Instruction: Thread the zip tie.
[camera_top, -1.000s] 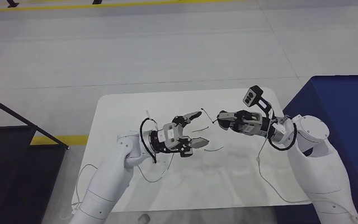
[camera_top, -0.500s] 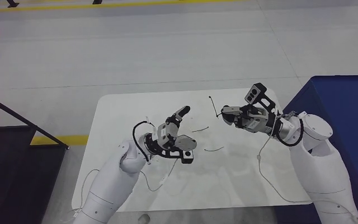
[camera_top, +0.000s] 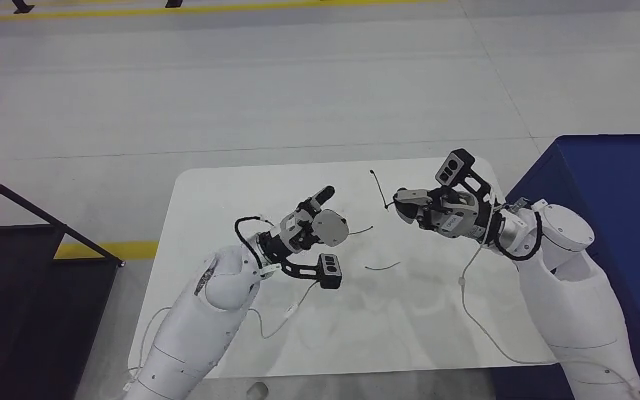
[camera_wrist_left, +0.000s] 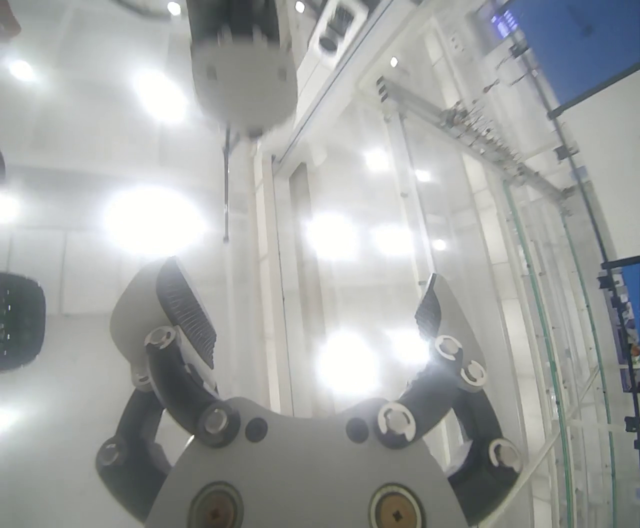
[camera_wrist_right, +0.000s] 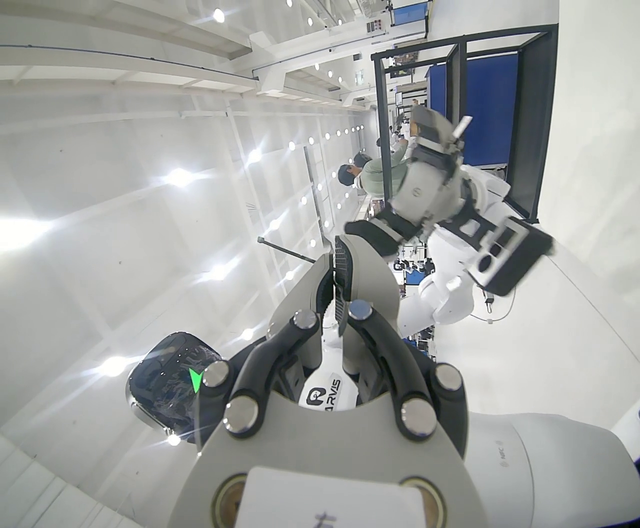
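One tie (camera_wrist_right: 285, 248) sits pinched in my right fingers (camera_wrist_right: 370, 280); my left fingers (camera_wrist_left: 185, 310) gape. Next, I think, left must grab its tip.

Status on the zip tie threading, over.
Right claw shut on zip tie, raised over table; tie bent, unthreaded. Left claw open, empty. Two loose ties lie on table between arms.
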